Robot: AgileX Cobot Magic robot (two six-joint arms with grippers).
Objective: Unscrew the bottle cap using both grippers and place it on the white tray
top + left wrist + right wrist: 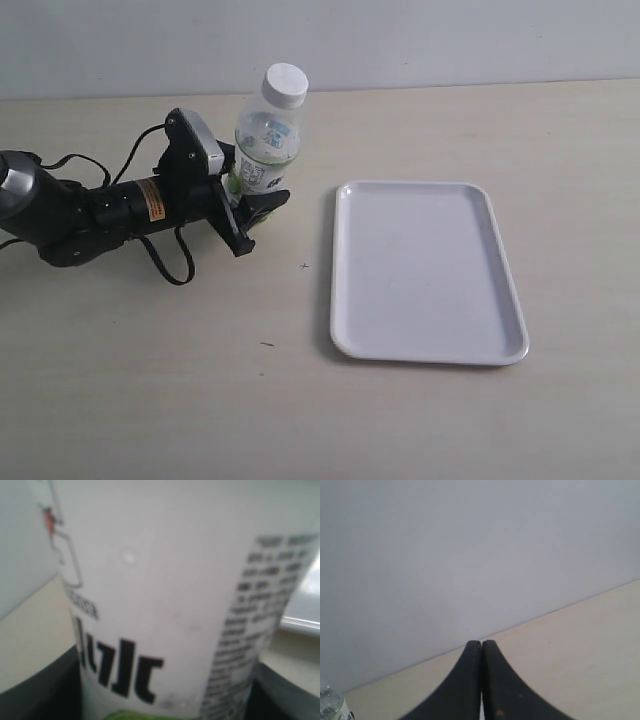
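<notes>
Fingers of the left gripper (256, 197) clamp the small clear plastic bottle (266, 140), round white plastic cap (285, 84) on; right gripper (481, 649) fingers pressed together.

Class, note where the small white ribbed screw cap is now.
The cap sits atop the clear plastic lime-labelled bottle, left of centre in the exterior view, left of the flat white rectangular tray.

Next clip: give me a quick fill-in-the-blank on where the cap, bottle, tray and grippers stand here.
1. The bottle cap sits on the ____, not on the white tray.
2. The left gripper holds the bottle by its ____ half.
3. The right gripper holds nothing, and its jaws are ____.
Missing words: bottle; lower; shut.
</notes>
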